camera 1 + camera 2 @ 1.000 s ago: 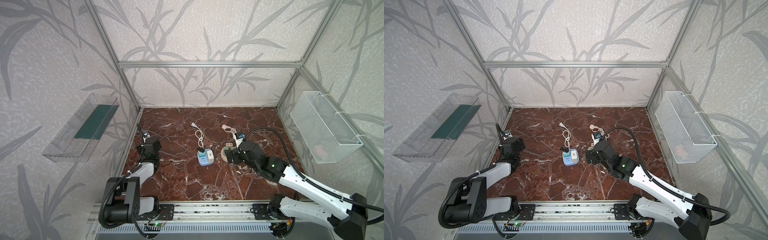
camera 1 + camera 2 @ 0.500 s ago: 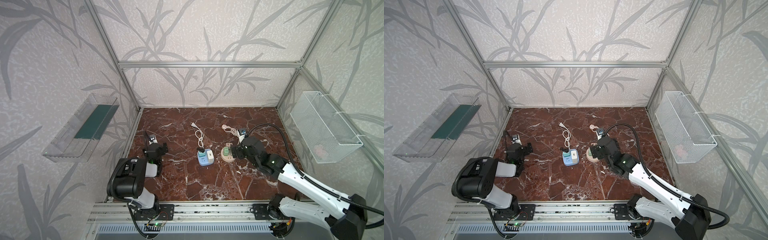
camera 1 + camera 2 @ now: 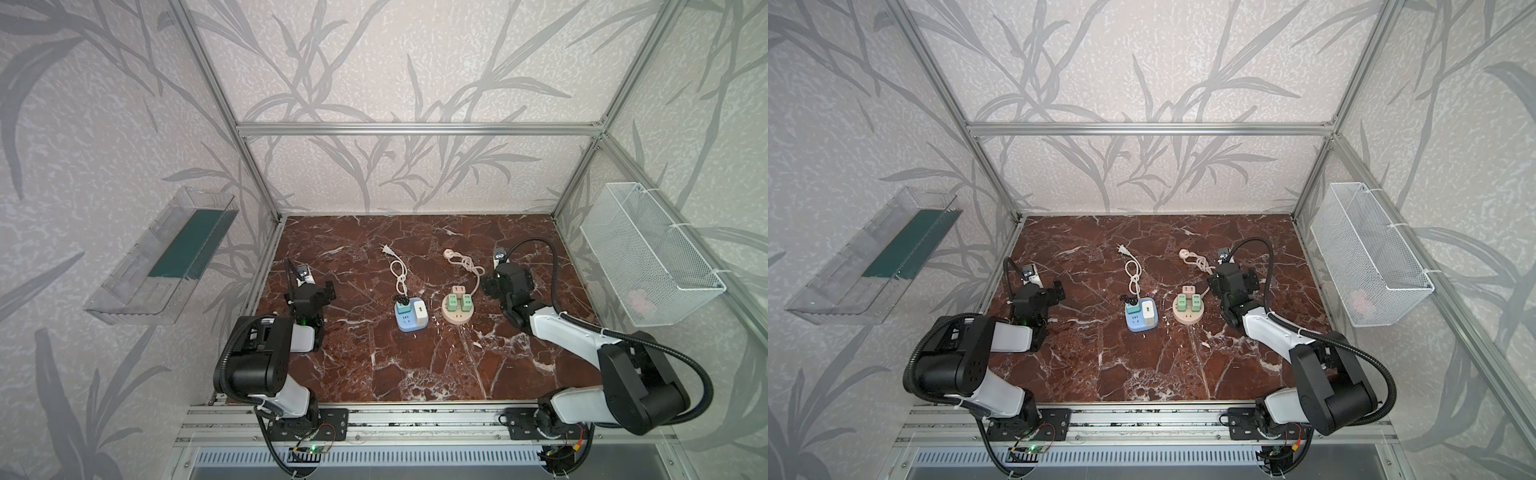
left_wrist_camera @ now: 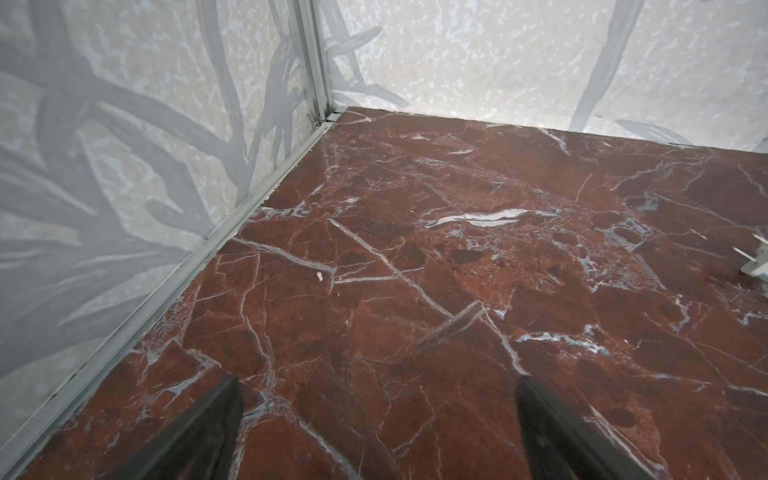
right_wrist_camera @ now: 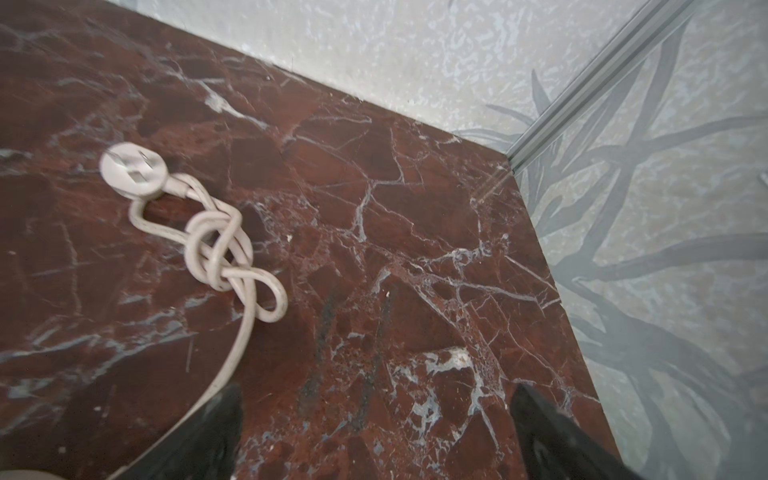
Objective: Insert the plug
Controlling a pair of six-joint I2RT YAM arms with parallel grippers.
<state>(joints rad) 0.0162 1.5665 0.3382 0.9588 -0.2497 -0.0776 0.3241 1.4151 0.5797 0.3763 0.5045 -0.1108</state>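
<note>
A red-brown marble tabletop [image 3: 415, 365] with pale veins carries two things near its middle: a blue socket block [image 3: 409, 323] and, just beside it on the right, a round beige socket block [image 3: 456, 319]. Behind each lies a knotted lead: a white cord [image 3: 400, 275] ending in a white plug [image 3: 387, 250], and a beige cord [image 3: 466, 264] ending in a round plug [image 5: 133, 174].

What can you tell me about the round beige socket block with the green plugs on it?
The round beige socket block looks like smooth plastic and sits flat on the marble table, right of a blue socket block. Two green plugs stand upright in its top, a pinkish plug behind them. Its beige cord runs back, knotted, to a flat round plug lying loose.
</note>
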